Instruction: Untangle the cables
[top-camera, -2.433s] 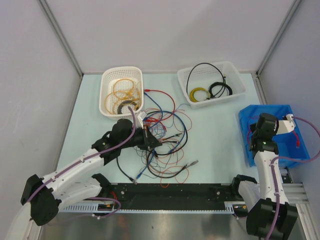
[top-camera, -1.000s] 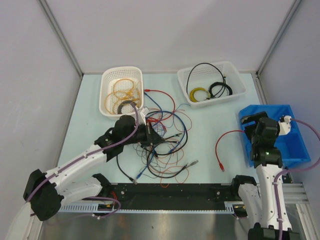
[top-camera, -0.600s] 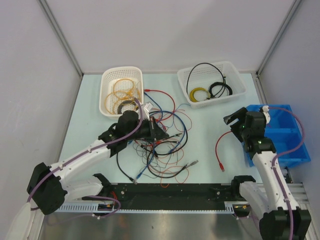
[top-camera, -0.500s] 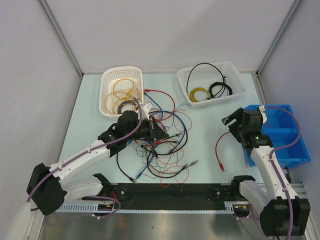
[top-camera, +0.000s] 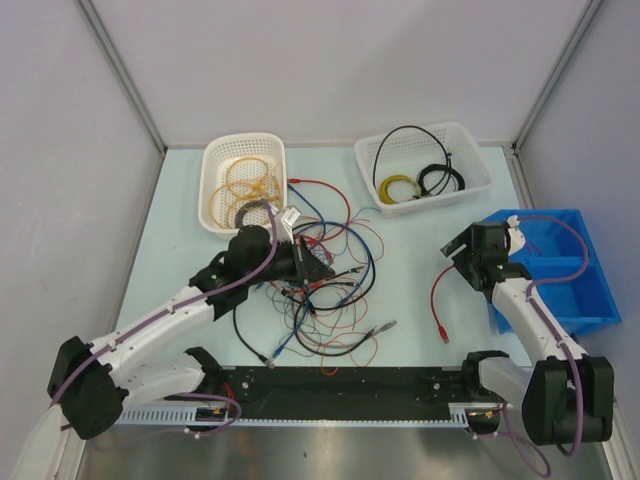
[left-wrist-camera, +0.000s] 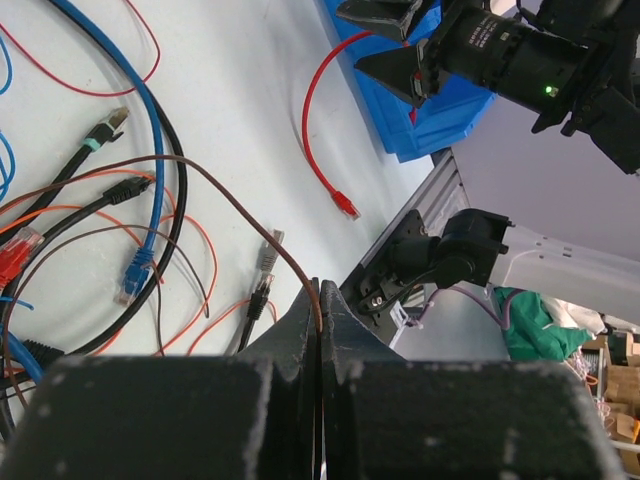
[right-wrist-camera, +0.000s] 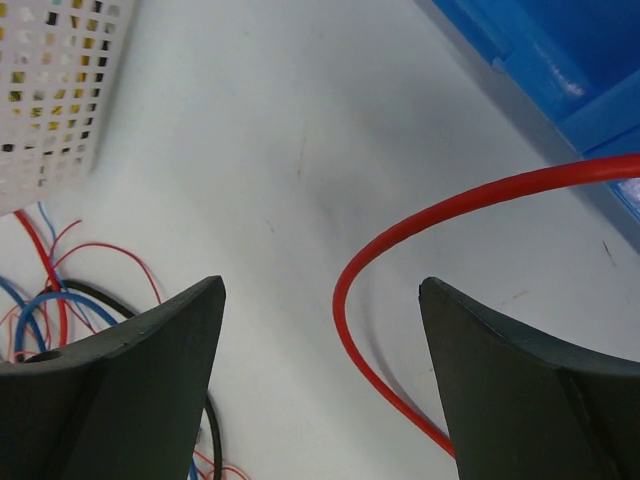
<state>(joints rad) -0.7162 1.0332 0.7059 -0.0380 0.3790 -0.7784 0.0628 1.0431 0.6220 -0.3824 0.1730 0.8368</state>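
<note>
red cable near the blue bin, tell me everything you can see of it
The red cable is a thin, glossy, rubber-looking wire lying apart from the tangle. It makes one open loop on the pale table and ends in a small red plug toward the near edge. Its other end runs up over the blue bin rim, where it goes out of sight. The open right tool hangs above the bend without gripping it.
</note>
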